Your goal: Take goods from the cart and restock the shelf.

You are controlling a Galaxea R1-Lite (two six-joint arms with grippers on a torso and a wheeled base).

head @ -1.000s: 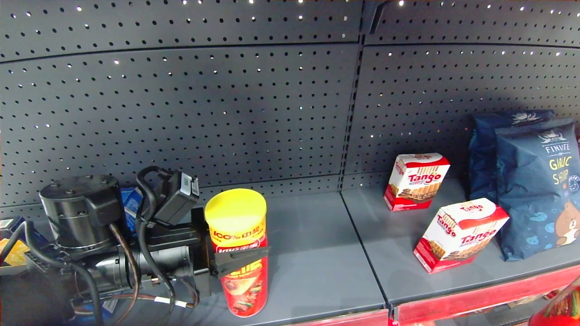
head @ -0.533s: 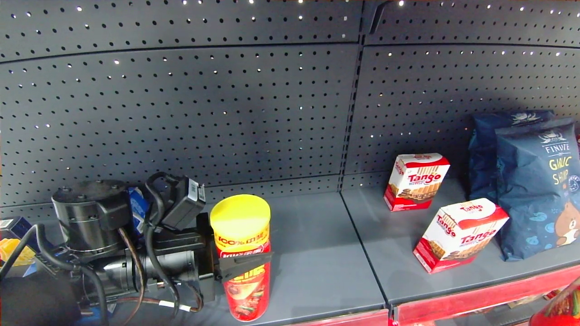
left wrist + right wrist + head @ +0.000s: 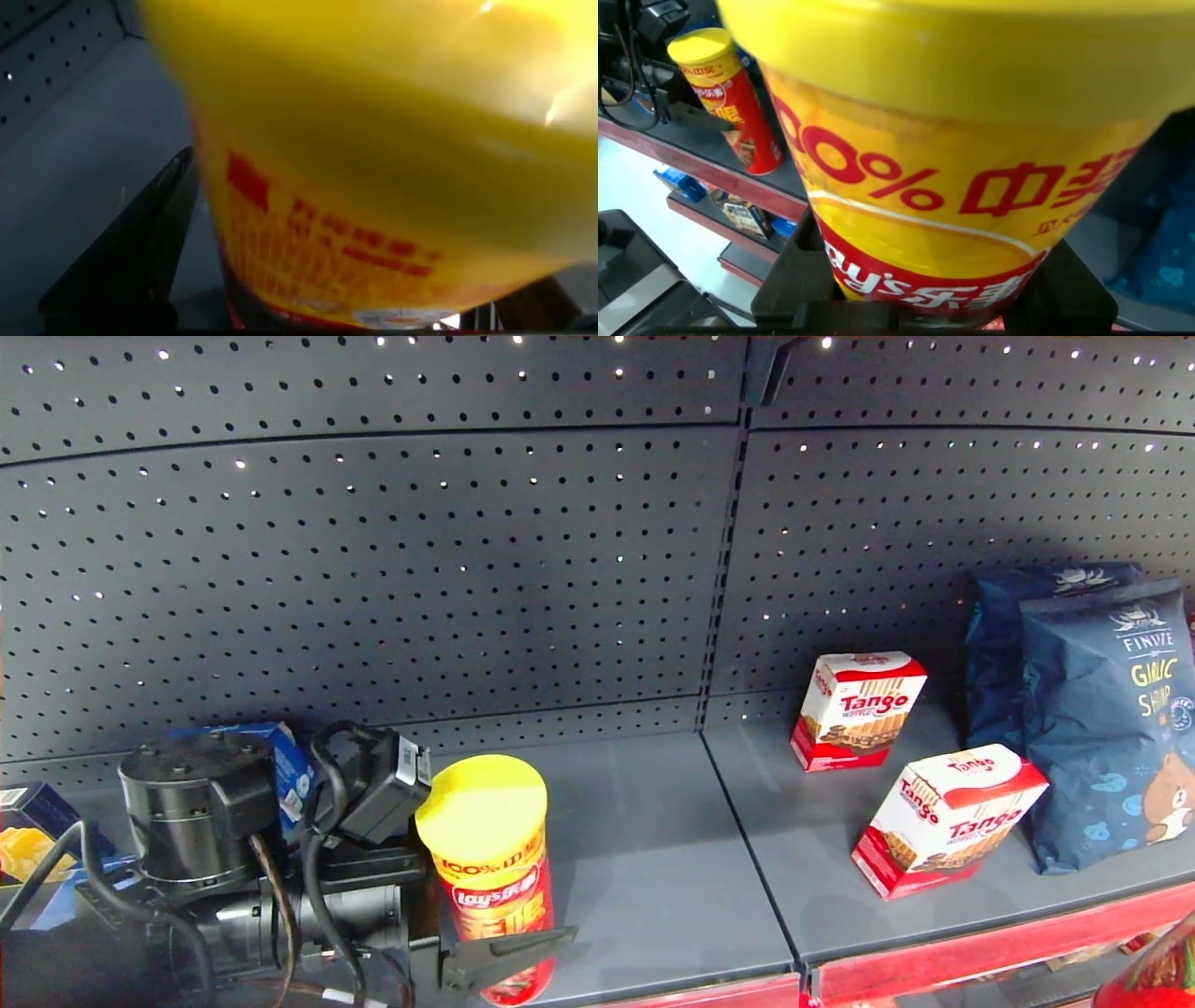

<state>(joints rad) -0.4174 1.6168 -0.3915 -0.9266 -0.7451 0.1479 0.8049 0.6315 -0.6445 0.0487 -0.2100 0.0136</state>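
The left pincer (image 3: pixel 523 915) sits spread around the yellow-lidded chip can (image 3: pixel 485 859), which stands slightly tilted on the shelf (image 3: pixel 653 859) between its jaws, while the right pincer (image 3: pixel 934 289) pinches a second chip can (image 3: pixel 952 168).

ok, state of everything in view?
left can: lid on, on shelf, leaning slightly.
left tool: open, at left can's base.
right can: lid on, gripped.
right tool: shut on right can.
rear wafer box: closed.
front wafer box: closed.
snack bags: sealed, upright.
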